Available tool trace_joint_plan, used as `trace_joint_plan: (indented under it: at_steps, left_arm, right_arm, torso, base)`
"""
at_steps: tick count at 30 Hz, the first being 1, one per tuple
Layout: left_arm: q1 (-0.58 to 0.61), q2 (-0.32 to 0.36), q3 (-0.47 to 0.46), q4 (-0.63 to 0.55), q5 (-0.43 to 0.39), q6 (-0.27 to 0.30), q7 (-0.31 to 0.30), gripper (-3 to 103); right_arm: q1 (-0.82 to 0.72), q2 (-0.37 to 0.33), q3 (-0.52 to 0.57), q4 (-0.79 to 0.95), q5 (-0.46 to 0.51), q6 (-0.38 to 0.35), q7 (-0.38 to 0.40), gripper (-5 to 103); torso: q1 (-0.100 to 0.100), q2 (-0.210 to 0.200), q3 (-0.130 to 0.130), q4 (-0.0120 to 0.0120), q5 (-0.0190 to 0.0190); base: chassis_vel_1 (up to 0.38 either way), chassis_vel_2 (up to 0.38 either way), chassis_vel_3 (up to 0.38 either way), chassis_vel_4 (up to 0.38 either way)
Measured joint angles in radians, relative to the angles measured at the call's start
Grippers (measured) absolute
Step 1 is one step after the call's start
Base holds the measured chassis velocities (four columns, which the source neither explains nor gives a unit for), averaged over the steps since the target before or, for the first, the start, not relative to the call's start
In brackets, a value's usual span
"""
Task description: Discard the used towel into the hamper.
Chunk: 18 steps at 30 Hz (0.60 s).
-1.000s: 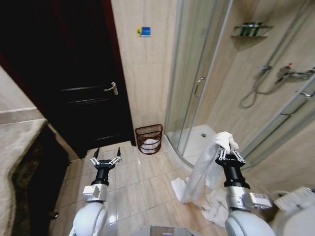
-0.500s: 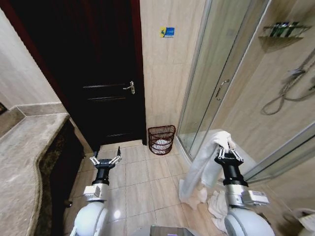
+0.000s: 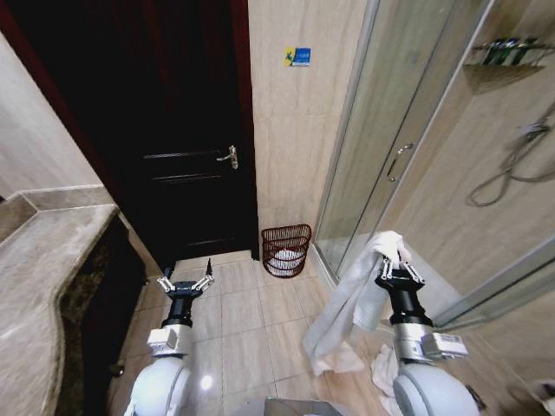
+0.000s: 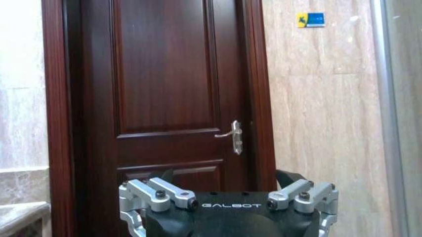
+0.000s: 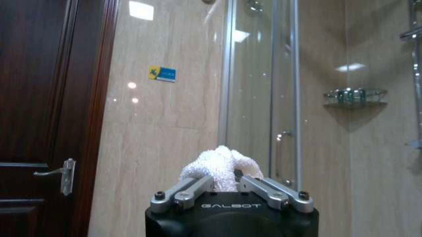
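Note:
A white towel (image 3: 351,303) hangs from my right gripper (image 3: 392,265), which is shut on its top fold; the cloth drapes down to the floor tiles. Seen from the right wrist, the towel's bunched end (image 5: 221,167) pokes up between the fingers. The hamper (image 3: 286,250), a small round reddish-brown wire basket with something white inside, stands on the floor against the tiled wall, between the dark door and the shower cabin, ahead and left of the right gripper. My left gripper (image 3: 185,283) is held up, open and empty, over the floor in front of the door.
A dark wooden door (image 3: 173,130) with a metal handle (image 3: 229,157) fills the left wall. A glass shower cabin (image 3: 408,139) stands right of the hamper. A stone counter (image 3: 35,286) runs along the left. More white cloth (image 3: 384,368) lies by my right arm.
The whole view has shifted as the robot turned and moved; the hamper now sits slightly lower and nearer the centre. The right gripper still holds the towel, and the left stays open.

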Motion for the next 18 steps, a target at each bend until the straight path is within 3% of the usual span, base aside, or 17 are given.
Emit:
trace_joint_plan:
  at_steps: [18]
  left_arm:
    - [0.003, -0.01, 0.01, -0.009, 0.004, 0.044, 0.02, 100]
  right_arm:
    - [0.035, -0.021, 0.005, -0.023, 0.026, 0.001, 0.001, 3]
  torso:
    - [0.0, 0.0, 0.0, 0.0001, 0.0]
  base:
    - [-0.097, 0.151, 0.098, -0.145]
